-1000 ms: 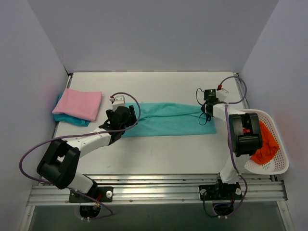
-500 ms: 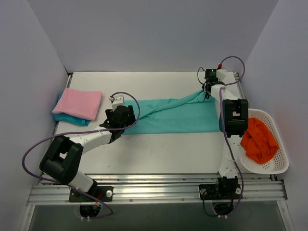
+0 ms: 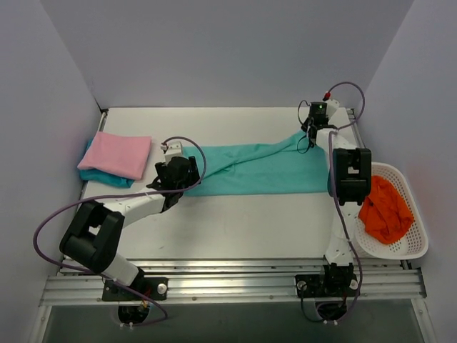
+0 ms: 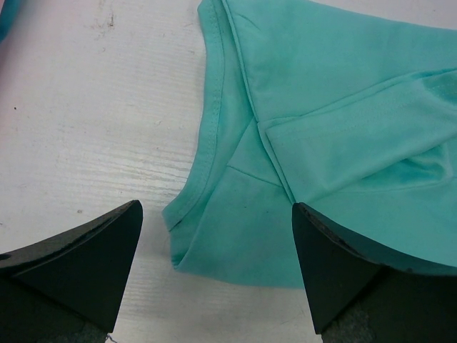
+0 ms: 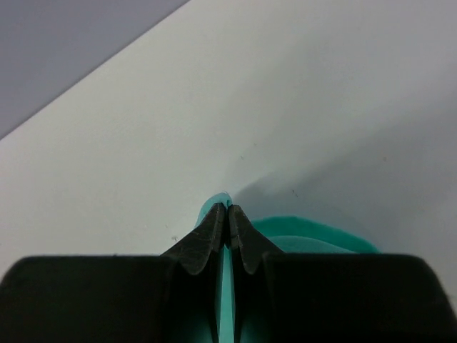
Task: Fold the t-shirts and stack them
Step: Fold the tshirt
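Right gripper [image 5: 228,209], stretched forward, pinches mint-teal shirt [image 3: 264,175], seemingly lifted.

A white bench [image 3: 235,229] with a faintly scuffed top sits between plain grey walls [image 3: 228,50]. At its right edge hangs a white mesh basket [image 3: 418,246] holding a crumpled orange cloth [image 3: 385,211]. A metal rail [image 3: 228,282] runs along the near edge.

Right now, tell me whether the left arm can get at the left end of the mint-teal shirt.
Probably yes. The left arm hangs right over that end of the mint-teal shirt, its jaws open, with nothing between them and the cloth.
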Available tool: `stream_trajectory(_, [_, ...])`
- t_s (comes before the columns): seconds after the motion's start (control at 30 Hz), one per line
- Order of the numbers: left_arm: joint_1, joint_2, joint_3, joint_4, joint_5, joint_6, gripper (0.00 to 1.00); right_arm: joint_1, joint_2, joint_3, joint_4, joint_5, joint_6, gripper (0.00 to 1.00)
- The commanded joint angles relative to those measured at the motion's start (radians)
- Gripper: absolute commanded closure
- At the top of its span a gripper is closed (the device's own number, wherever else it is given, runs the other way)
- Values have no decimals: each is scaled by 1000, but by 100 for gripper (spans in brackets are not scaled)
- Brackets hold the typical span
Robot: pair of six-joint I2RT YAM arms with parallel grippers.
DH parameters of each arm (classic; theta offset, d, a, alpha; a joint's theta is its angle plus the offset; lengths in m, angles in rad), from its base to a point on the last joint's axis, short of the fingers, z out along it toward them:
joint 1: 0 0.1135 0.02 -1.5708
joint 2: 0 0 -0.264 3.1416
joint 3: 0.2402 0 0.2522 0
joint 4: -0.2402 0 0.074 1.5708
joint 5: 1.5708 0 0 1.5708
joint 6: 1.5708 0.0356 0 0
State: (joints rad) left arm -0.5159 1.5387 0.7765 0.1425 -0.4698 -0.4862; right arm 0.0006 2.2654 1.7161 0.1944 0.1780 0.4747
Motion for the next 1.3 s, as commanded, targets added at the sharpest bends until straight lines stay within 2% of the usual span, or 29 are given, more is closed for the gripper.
stream_trajectory(0.0, [5,-2,20,60,16,8,5,4,-156,-105,122,-23,-44,100])
stream_trajectory(0.17, [5,-15,12,66,34,0,5,4,-280,-223,-10,136,-38,100])
stream_trajectory(0.27, [5,-35,1,65,43,-6,5,4,-375,-401,-6,208,-28,100])
stream_trajectory(0.4, [4,-77,-37,80,57,-17,5,-25,-470,-509,-27,279,-12,100])
stream_trajectory(0.6, [2,-112,-52,74,76,-28,5,-33,-563,-645,-59,282,37,100])
stream_trajectory(0.63, [1,-118,-57,74,76,-28,5,-33,-563,-650,-88,296,48,96])
stream_trajectory(0.67, [-1,-123,-60,74,74,-29,5,-33,-560,-658,-107,305,77,68])
stream_trajectory(0.77, [-1,-140,-71,71,77,-34,5,-33,-558,-674,-157,340,114,0])
stream_trajectory(1.03, [-19,-169,-100,94,115,-94,5,-8,-656,-731,-173,325,153,0])
stream_trajectory(1.2, [-35,-73,-74,127,171,-170,0,76,-740,-707,-190,331,157,0])
stream_trajectory(1.27, [-41,-40,-65,115,163,-201,12,102,-782,-688,-233,350,156,0])
